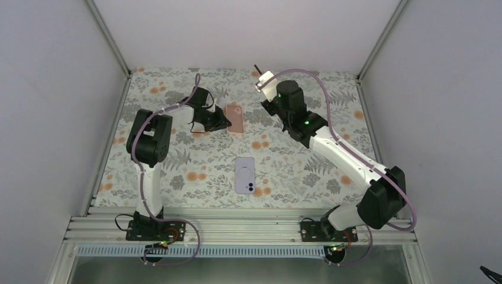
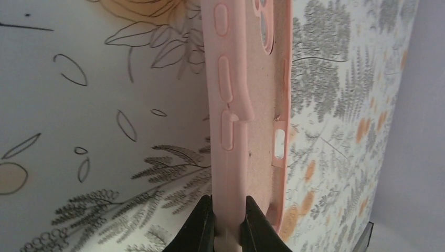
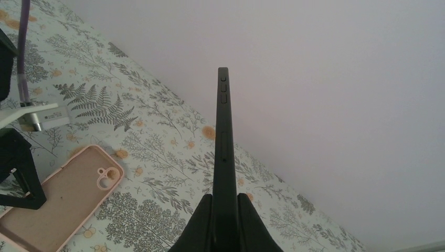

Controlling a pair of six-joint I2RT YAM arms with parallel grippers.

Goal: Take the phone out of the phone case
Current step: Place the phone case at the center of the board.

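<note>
Phone is clamped edge-on in the right pincer, raised at upper middle of the overhead view; left pincer nips one wall of the empty pink case, pinning it to the bench, likely so it cannot follow.

One case, one phone, one lilac handset

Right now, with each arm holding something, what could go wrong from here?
1. The right pincer grips the black phone only at one end, with most of it jutting free; it might pivot or slip and fall.
2. The left pincer pinches just one soft side wall of the pink case, which may flex out of the grip.
3. A lavender phone lies between the arms; a careless set-down might strike it.
</note>
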